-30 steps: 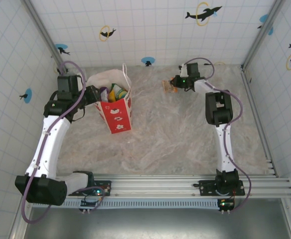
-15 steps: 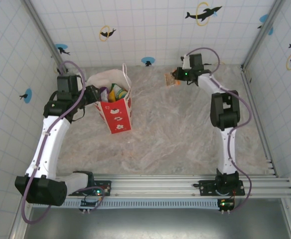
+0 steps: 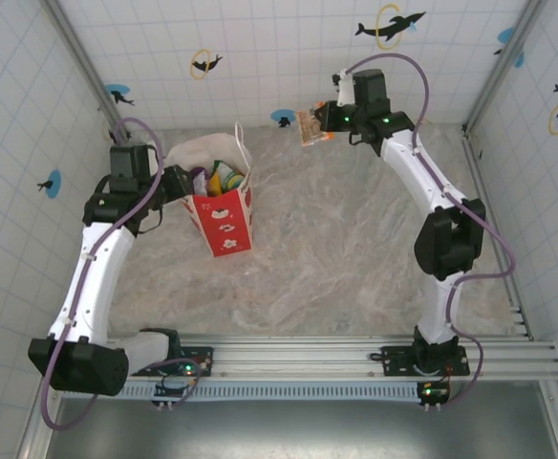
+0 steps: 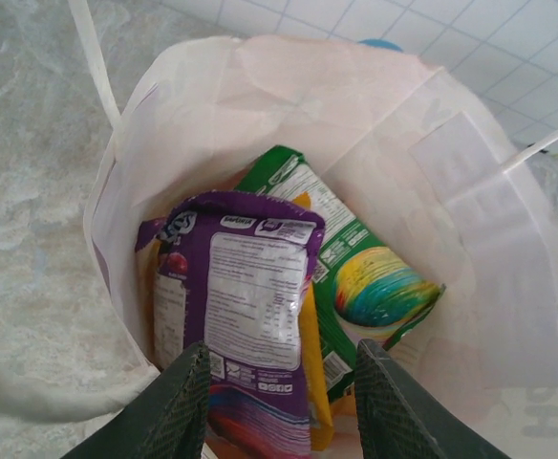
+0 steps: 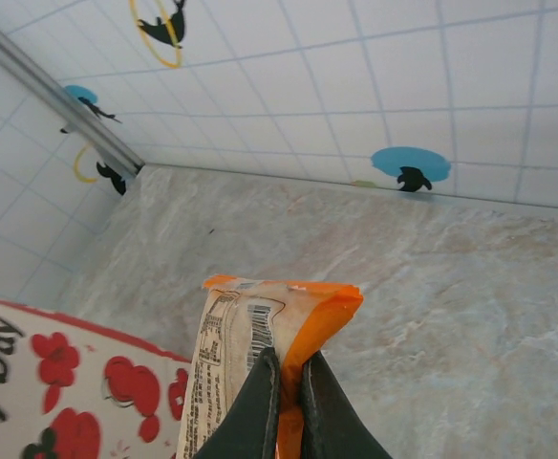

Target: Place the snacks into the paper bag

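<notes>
Over the table's (image 3: 355,258) far edge, the right gripper (image 5: 284,382) pinches an orange packet (image 5: 260,325) high, likely to clear the paper bag's (image 4: 403,115) rim. The left gripper (image 4: 279,402) stands part-open at the bag's mouth.

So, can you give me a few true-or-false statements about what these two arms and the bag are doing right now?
1. The right claw is pinching an orange packet. True.
2. The paper bag lies flat on its side. False: it stands upright with its mouth open.
3. A purple packet and a green packet sit inside the bag. True.
4. The orange packet hangs directly over the bag. False: it is held up near the back wall, off to the bag's right.
5. The left claw is shut tight. False: its jaws stand apart at the bag's mouth.
</notes>
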You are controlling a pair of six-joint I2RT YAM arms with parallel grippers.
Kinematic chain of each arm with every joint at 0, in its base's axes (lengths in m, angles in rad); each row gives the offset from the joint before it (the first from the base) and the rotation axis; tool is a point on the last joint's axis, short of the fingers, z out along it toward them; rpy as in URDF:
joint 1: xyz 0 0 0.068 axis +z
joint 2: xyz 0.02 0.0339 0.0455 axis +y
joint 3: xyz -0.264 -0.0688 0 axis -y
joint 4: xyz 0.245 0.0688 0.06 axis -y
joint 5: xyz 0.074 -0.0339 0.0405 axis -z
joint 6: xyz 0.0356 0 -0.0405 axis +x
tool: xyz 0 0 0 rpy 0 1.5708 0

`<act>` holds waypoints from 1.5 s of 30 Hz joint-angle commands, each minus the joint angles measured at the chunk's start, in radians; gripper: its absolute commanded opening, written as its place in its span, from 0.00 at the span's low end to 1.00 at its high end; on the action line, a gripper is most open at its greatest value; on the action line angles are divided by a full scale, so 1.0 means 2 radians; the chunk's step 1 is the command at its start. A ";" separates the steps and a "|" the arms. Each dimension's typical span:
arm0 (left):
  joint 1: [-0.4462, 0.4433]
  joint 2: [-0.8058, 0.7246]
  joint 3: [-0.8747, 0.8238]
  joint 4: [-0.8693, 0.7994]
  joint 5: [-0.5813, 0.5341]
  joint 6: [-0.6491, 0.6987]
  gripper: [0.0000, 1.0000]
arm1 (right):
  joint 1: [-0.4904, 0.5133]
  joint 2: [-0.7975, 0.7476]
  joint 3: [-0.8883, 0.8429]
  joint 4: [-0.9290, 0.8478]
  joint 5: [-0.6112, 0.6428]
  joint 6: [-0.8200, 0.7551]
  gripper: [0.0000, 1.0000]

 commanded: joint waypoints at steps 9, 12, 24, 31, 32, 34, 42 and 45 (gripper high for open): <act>-0.002 0.023 0.029 -0.035 -0.028 0.004 0.43 | 0.103 -0.107 0.023 0.011 0.074 0.023 0.00; -0.002 0.026 0.030 -0.036 -0.032 0.003 0.43 | 0.136 -0.114 0.023 0.029 0.084 0.024 0.00; -0.002 0.026 0.037 -0.033 -0.026 0.004 0.43 | 0.243 -0.085 0.031 0.103 0.121 0.002 0.01; -0.001 0.011 0.038 -0.021 -0.015 0.000 0.43 | 0.259 -0.021 0.074 0.077 0.153 -0.022 0.02; -0.002 0.010 0.038 -0.022 -0.016 0.000 0.43 | 0.260 -0.013 0.077 0.076 0.155 -0.024 0.02; -0.002 0.008 0.038 -0.023 -0.018 0.001 0.43 | 0.260 0.001 0.079 0.076 0.151 -0.023 0.02; -0.002 0.004 0.037 -0.028 -0.022 0.005 0.44 | 0.266 0.034 0.087 0.072 0.149 -0.019 0.09; -0.002 0.004 0.038 -0.028 -0.019 0.005 0.43 | 0.266 0.032 0.089 0.071 0.154 -0.020 0.22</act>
